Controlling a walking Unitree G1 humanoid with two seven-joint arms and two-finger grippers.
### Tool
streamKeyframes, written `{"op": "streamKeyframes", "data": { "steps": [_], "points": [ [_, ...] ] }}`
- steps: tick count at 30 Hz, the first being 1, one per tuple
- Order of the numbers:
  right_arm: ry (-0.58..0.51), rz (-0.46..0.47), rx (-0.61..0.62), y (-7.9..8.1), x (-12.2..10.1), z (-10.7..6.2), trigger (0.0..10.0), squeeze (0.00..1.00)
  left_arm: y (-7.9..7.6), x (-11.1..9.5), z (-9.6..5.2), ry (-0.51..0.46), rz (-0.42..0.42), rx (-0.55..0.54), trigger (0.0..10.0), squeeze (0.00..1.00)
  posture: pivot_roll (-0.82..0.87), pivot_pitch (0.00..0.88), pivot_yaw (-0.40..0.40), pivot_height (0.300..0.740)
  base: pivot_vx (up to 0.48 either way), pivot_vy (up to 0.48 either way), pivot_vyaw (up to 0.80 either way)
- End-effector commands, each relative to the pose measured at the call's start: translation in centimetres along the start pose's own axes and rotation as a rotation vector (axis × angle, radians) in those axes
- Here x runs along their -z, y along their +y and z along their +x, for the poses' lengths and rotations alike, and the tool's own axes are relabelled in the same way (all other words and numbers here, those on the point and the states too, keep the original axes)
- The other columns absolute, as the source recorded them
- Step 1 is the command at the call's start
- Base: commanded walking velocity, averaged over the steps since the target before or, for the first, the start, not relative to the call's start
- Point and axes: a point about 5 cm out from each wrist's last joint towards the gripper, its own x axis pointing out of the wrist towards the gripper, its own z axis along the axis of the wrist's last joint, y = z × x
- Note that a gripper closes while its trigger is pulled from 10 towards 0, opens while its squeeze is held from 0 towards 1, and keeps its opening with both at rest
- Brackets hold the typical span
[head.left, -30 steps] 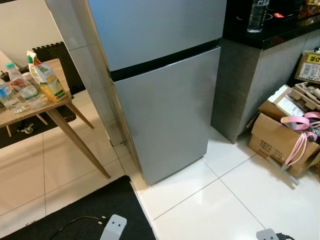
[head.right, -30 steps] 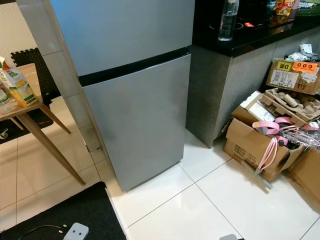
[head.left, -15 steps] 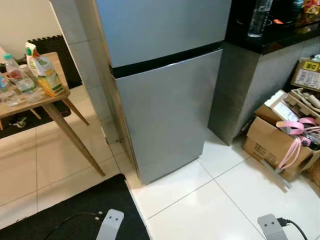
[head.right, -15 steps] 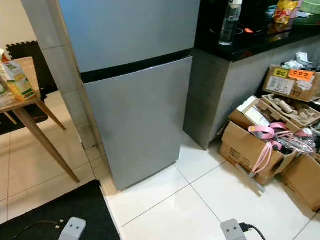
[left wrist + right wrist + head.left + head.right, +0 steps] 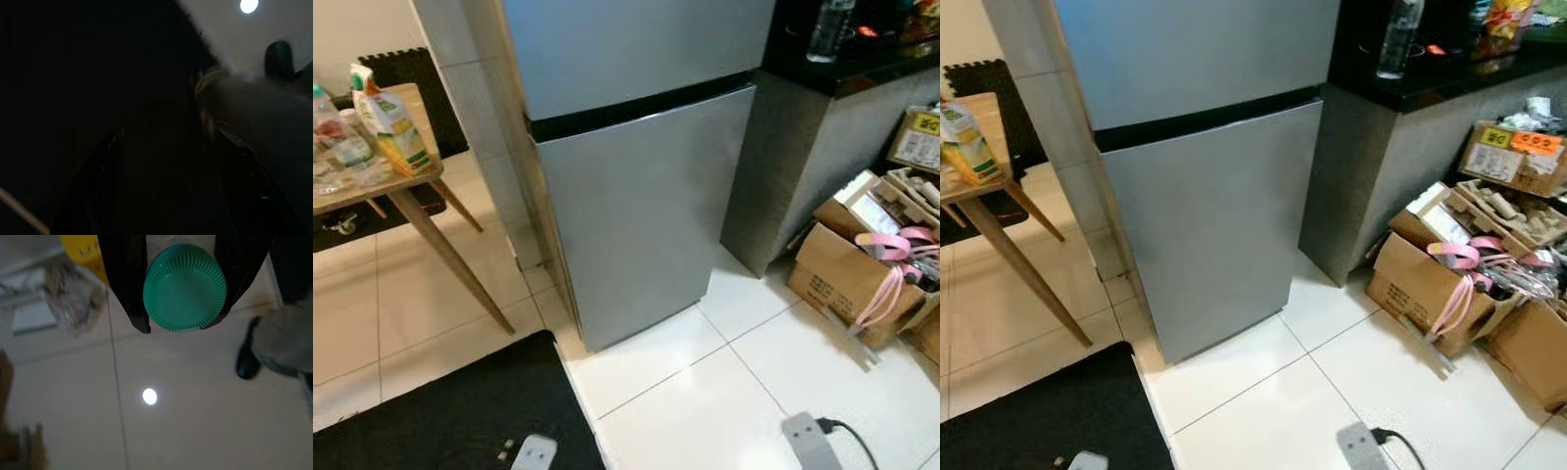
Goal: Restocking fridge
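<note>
A grey two-door fridge stands straight ahead with both doors closed. In the right wrist view my right gripper is shut on a bottle with a ribbed green cap, hanging over the pale tiled floor. A wooden table to the left of the fridge carries water bottles and a juice carton. My right arm and my left arm hang low at the bottom edge. The left wrist view is very dark, and my left gripper is barely made out.
A black counter with a clear bottle adjoins the fridge on the right. Open cardboard boxes with pink straps crowd the floor at the right. A black mat lies at the lower left. White tiles spread before the fridge.
The camera has shifted, so the fridge and table sit a little higher. My right arm's end shows more and further left, and the left arm's end sits lower. The fridge stays closed.
</note>
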Motion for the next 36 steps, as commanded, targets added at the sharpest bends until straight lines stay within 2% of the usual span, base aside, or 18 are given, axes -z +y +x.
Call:
{"op": "streamKeyframes", "data": {
  "steps": [1,3,6,9,10,12,13,16,21,28,32,36],
  "points": [
    [0.012,-0.016,-0.002,0.0,0.1,0.0,10.0,0.0,0.7,0.9,-0.2,0.034,-0.015,-0.026,10.0,0.0,-0.03,0.022,-0.006,0.74,0.0,0.0,0.0],
    [0.008,-0.025,-0.01,0.2,-0.1,0.1,10.0,0.0,0.7,1.0,-0.3,0.032,-0.035,-0.031,10.0,0.0,-0.03,0.031,-0.01,0.74,0.0,0.0,0.0],
    [-0.029,-0.049,-0.032,0.9,-1.8,0.3,10.0,0.0,0.3,-0.4,0.1,-0.009,-0.048,-0.032,10.0,0.0,-0.04,0.002,-0.02,0.74,0.0,0.0,0.0],
    [-0.051,-0.041,-0.037,1.3,-2.7,0.5,10.0,0.0,0.3,-1.3,0.2,-0.031,-0.082,-0.043,10.0,0.0,-0.04,0.0,-0.004,0.74,0.0,0.0,0.0],
    [-0.055,-0.005,-0.033,1.4,-2.8,0.5,10.0,0.0,0.1,-1.5,0.3,-0.04,-0.091,-0.033,10.0,0.0,-0.05,0.0,0.012,0.74,0.0,0.0,0.0],
    [-0.055,0.021,-0.028,1.4,-2.8,0.5,10.0,0.0,-0.1,-1.6,0.3,-0.042,-0.079,-0.022,10.0,0.0,-0.05,0.0,0.012,0.74,0.0,0.0,0.0],
    [-0.047,0.032,-0.025,1.5,-2.5,0.4,10.0,0.0,-0.3,-1.5,0.3,-0.034,-0.044,-0.01,10.0,0.0,-0.05,0.0,0.012,0.74,0.0,0.0,0.0],
    [-0.007,0.023,-0.028,1.6,-1.1,0.3,10.0,0.0,-0.2,-1.6,0.3,-0.026,-0.031,-0.02,10.0,0.0,-0.06,0.0,0.005,0.74,0.0,0.0,0.0],
    [-0.001,-0.002,-0.032,1.5,-0.7,0.2,10.0,0.0,-0.3,-2.3,0.4,-0.045,-0.025,-0.016,10.0,0.0,-0.08,0.0,0.002,0.74,0.0,0.0,0.0],
    [0.015,-0.017,-0.058,1.8,0.0,0.1,10.0,0.0,-1.6,-2.5,0.7,-0.037,-0.033,0.006,10.0,0.0,-0.07,0.0,-0.007,0.74,0.0,0.0,0.0],
    [0.005,0.028,-0.098,2.6,-0.2,0.1,10.0,0.0,-2.1,-2.0,0.7,-0.025,-0.033,0.023,10.0,0.0,-0.06,0.0,-0.01,0.74,0.0,0.0,0.0],
    [0.003,0.028,-0.116,3.0,-0.3,0.1,10.0,0.0,-1.7,-0.7,0.5,0.019,-0.052,0.008,10.0,0.0,-0.05,0.0,-0.007,0.74,0.0,0.0,0.0]
  ]
}}
